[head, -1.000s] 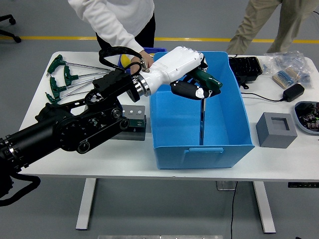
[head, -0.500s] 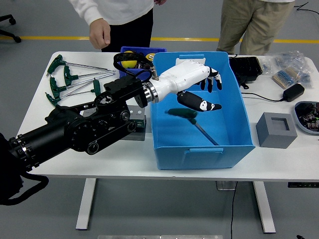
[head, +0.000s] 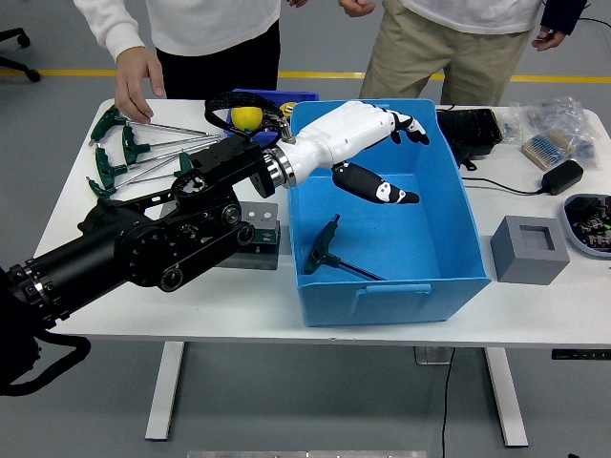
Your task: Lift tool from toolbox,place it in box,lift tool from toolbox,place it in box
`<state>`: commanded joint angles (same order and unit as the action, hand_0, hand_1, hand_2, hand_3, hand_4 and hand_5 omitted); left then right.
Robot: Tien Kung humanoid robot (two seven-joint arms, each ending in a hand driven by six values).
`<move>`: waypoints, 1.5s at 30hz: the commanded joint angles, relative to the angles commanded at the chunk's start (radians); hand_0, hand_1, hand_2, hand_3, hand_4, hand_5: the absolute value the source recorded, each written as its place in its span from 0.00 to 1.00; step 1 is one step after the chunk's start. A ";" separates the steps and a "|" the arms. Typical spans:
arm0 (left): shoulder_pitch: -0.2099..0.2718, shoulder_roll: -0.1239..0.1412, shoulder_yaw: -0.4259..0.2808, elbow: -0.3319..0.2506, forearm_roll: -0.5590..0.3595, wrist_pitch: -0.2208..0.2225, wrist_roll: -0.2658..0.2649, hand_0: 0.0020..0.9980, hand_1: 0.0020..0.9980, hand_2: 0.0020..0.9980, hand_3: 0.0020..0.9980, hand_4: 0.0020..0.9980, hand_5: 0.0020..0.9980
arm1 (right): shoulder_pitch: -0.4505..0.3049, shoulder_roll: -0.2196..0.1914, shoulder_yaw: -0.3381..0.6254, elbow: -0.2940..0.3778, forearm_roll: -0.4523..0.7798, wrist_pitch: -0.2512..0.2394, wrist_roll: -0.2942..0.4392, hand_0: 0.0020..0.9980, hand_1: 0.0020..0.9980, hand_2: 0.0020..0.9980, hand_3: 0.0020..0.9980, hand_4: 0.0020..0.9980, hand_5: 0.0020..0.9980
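A white table (head: 535,315) on 2 white legs stands on grey floor (head: 57,38) crossed by a yellow line (head: 57,72)

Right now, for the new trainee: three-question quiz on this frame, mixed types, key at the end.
1. True or false: the robot's white left hand grips the green T-handle hex key.
2. The hex key lies: A) on the white table; B) on the floor of the blue plastic box; C) in a person's hand.
3. Fill in: the person's hand at the far left hovers above the spare green T-handle ____.

Key: 1 false, the fingers are spread and empty. 2 B. 3 tools.
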<state>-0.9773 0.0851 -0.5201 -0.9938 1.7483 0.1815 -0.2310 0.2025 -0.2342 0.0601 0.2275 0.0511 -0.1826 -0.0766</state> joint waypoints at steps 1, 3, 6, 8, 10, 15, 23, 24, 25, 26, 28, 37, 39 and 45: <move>0.005 0.008 -0.010 -0.009 0.008 -0.004 0.003 0.54 0.65 0.76 0.74 0.92 0.59 | -0.001 0.000 -0.002 0.000 0.003 0.000 0.001 0.71 0.69 0.73 0.60 0.83 0.72; 0.026 0.036 -0.043 -0.044 0.023 -0.015 0.012 0.54 0.64 0.73 0.72 0.91 0.60 | -0.005 0.002 -0.003 -0.001 0.009 0.000 0.002 0.71 0.69 0.73 0.60 0.83 0.72; 0.056 0.071 -0.089 -0.087 0.036 -0.027 0.023 0.54 0.64 0.73 0.72 0.91 0.60 | -0.008 0.004 -0.005 -0.002 0.013 0.000 0.003 0.71 0.69 0.73 0.60 0.83 0.72; 0.081 0.096 -0.123 -0.118 0.044 -0.036 0.031 0.53 0.62 0.69 0.71 0.92 0.62 | -0.011 0.006 -0.006 -0.002 0.015 0.001 0.003 0.71 0.69 0.73 0.60 0.83 0.72; 0.103 0.115 -0.151 -0.144 0.047 -0.039 0.036 0.53 0.62 0.69 0.71 0.92 0.62 | -0.013 0.007 -0.009 -0.003 0.020 0.001 0.005 0.71 0.69 0.73 0.60 0.83 0.72; 0.147 0.156 -0.198 -0.194 0.049 -0.045 0.043 0.53 0.61 0.68 0.71 0.94 0.63 | -0.012 0.008 -0.016 -0.004 0.033 0.001 0.008 0.71 0.69 0.73 0.60 0.83 0.72; 0.170 0.185 -0.208 -0.215 0.044 -0.052 0.044 0.52 0.61 0.68 0.71 0.95 0.64 | -0.008 0.011 -0.018 -0.004 0.035 0.001 0.009 0.70 0.69 0.73 0.60 0.83 0.72; 0.171 0.188 -0.208 -0.215 0.044 -0.053 0.043 0.52 0.61 0.68 0.71 0.95 0.64 | -0.008 0.011 -0.019 -0.004 0.036 0.001 0.009 0.70 0.69 0.73 0.60 0.83 0.72; 0.171 0.190 -0.209 -0.215 0.044 -0.053 0.043 0.52 0.61 0.68 0.71 0.95 0.64 | -0.007 0.011 -0.019 -0.004 0.037 0.001 0.009 0.70 0.69 0.73 0.60 0.83 0.72; 0.171 0.190 -0.210 -0.215 0.044 -0.053 0.043 0.52 0.61 0.68 0.71 0.95 0.66 | -0.007 0.011 -0.019 -0.004 0.037 0.001 0.009 0.71 0.69 0.73 0.60 0.83 0.72; 0.171 0.194 -0.214 -0.214 0.044 -0.055 0.043 0.52 0.61 0.68 0.71 0.95 0.66 | -0.007 0.011 -0.020 -0.004 0.040 0.001 0.010 0.71 0.69 0.73 0.60 0.83 0.72; 0.165 0.203 -0.222 -0.211 0.048 -0.057 0.042 0.52 0.61 0.68 0.71 0.96 0.67 | -0.003 0.012 -0.025 -0.004 0.048 0.002 0.013 0.70 0.69 0.73 0.60 0.83 0.72; 0.164 0.206 -0.224 -0.210 0.050 -0.058 0.042 0.53 0.62 0.69 0.71 0.96 0.69 | -0.003 0.013 -0.025 -0.004 0.046 0.002 0.013 0.70 0.69 0.73 0.60 0.83 0.72; 0.167 0.213 -0.231 -0.208 0.059 -0.060 0.043 0.53 0.62 0.69 0.71 0.96 0.69 | -0.004 0.014 -0.026 -0.004 0.046 0.002 0.013 0.70 0.69 0.73 0.60 0.83 0.72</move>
<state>-0.8105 0.2977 -0.7515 -1.2018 1.8074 0.1214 -0.1880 0.1988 -0.2199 0.0346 0.2238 0.0976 -0.1806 -0.0637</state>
